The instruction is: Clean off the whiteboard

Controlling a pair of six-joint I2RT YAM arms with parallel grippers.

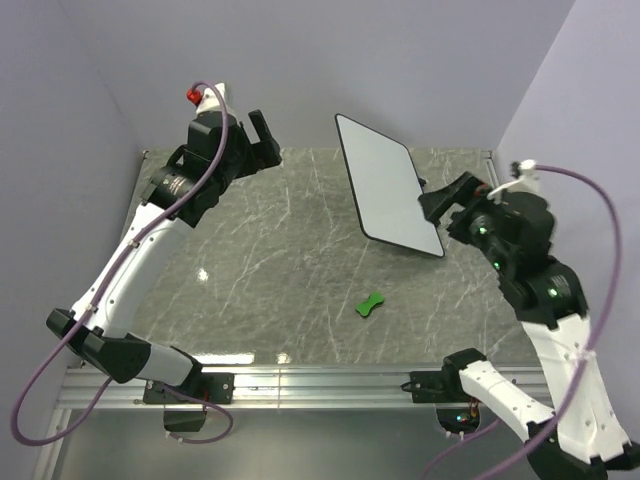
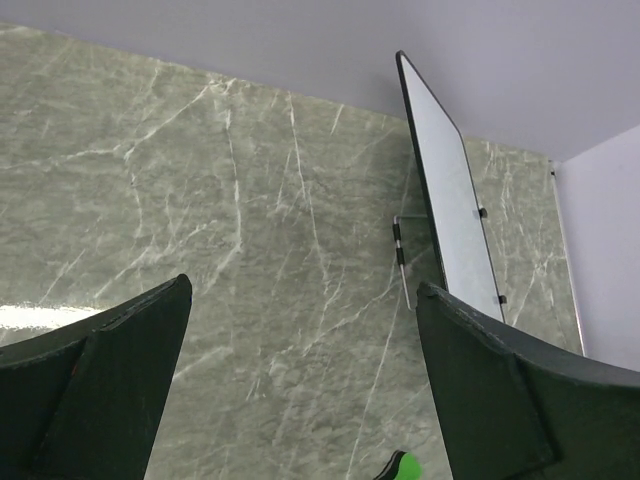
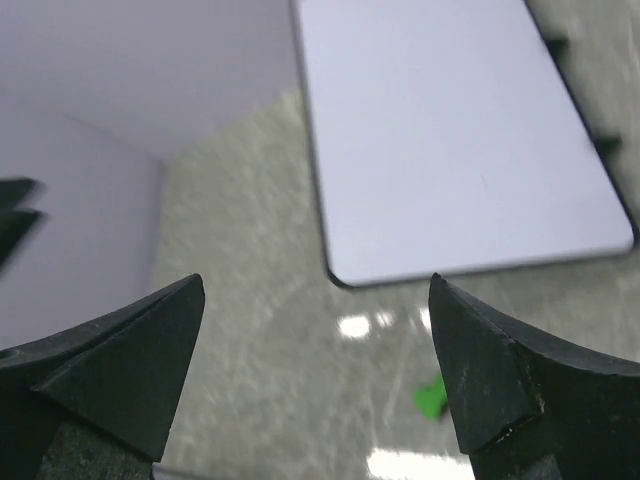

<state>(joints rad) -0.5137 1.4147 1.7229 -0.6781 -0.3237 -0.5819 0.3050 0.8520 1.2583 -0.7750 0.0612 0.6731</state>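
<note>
The whiteboard (image 1: 390,185) stands propped at a tilt on the back right of the marble table, its white face showing no marks. It also appears nearly edge-on as the whiteboard (image 2: 450,200) and from close up as the whiteboard (image 3: 450,130). A small green eraser (image 1: 370,303) lies on the table in front of it, loose; the eraser (image 3: 432,397) also shows partly behind my right finger. My right gripper (image 1: 437,208) hovers open and empty just right of the board's lower corner. My left gripper (image 1: 262,135) is raised at the back left, open and empty.
Lavender walls (image 1: 100,110) close in the table on the left, back and right. A thin metal stand leg (image 2: 400,250) sticks out behind the board. A metal rail (image 1: 300,380) runs along the near edge between the arm bases.
</note>
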